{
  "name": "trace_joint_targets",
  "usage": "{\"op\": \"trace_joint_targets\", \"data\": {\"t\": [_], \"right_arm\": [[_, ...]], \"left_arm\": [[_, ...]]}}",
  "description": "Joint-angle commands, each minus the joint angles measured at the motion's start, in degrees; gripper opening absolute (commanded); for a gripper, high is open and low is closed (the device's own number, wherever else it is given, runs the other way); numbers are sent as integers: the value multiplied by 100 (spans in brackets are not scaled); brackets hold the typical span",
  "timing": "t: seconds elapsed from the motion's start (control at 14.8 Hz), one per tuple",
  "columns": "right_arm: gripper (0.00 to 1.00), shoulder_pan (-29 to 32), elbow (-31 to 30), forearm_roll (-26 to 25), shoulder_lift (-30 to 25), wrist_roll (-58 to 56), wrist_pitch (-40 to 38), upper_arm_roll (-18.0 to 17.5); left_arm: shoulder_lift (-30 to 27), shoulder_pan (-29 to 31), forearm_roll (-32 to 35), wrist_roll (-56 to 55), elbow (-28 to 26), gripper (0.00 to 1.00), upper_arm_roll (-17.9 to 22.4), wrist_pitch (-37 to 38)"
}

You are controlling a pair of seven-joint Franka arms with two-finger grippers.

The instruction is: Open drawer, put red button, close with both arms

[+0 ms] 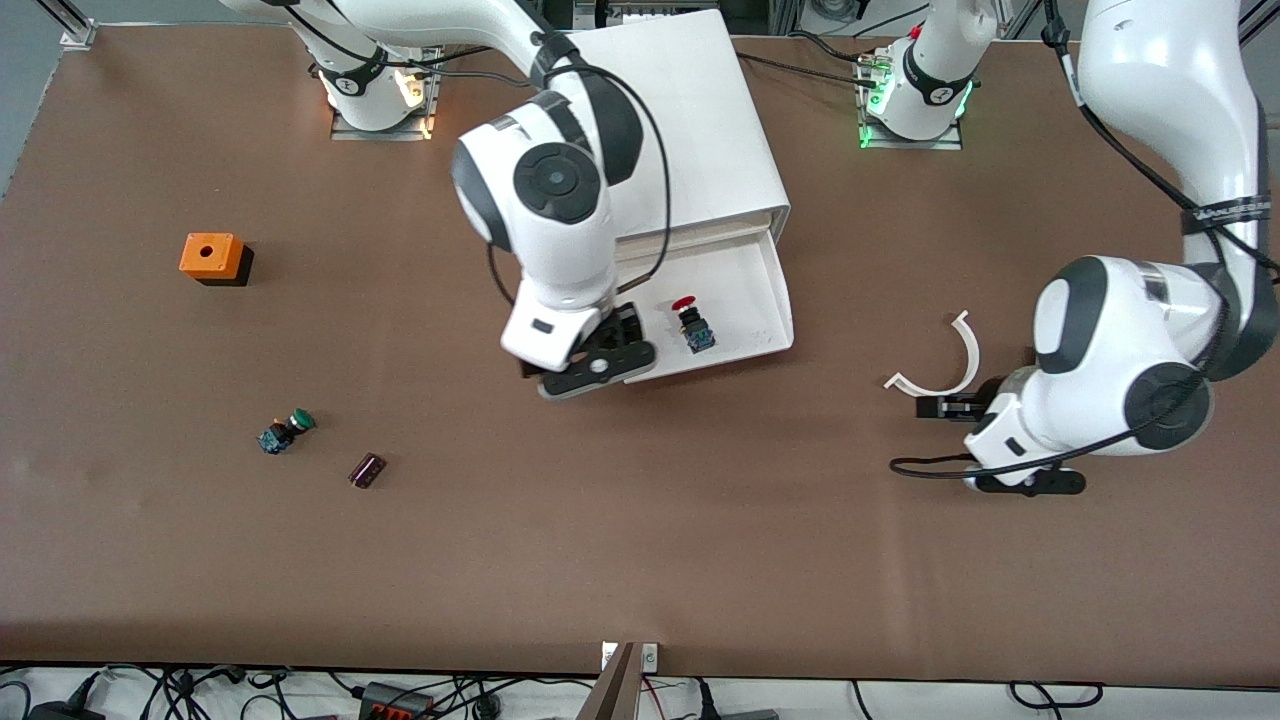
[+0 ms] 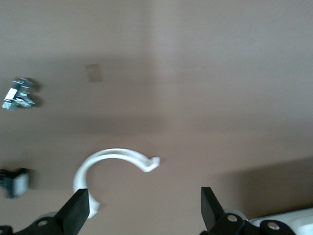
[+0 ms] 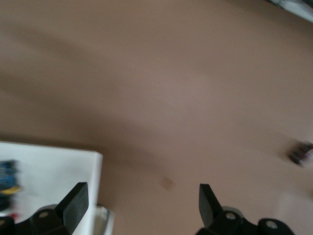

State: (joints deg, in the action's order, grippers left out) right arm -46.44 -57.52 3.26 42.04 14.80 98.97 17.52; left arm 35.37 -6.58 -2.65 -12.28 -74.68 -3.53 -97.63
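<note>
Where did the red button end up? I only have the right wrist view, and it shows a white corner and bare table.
Observer: The red button lies inside the open drawer, clear of the right gripper.
Operator: Is my gripper holding anything?
Observer: No. Its fingers are open and empty, above the drawer's front edge at the right arm's end.
Operator: Where is the left arm?
Observer: The left gripper is moving, open, well above the table beside a white curved clip, toward the left arm's end of the table, away from the drawer.
Operator: Is the drawer shut yet?
Observer: No, it is still pulled out of the cabinet.
</note>
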Motion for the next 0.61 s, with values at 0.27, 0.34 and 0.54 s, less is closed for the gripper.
{"op": "trace_joint_targets", "data": {"t": [0.27,0.34,0.54], "right_arm": [[100,880,-84,61,-556,40,-879,480],[100,1082,-84,96,-583,32,-870,463],[100,1583,-163,763,-723,-536,-975,472]], "left_arm": [[-57,-817,-16,-1408,-845,100,-210,-1633],[-48,-949,19,-1539,-960,100,-210,-1984],[31,-1274,28,-2163,-1145,100,-210,-2680]]}}
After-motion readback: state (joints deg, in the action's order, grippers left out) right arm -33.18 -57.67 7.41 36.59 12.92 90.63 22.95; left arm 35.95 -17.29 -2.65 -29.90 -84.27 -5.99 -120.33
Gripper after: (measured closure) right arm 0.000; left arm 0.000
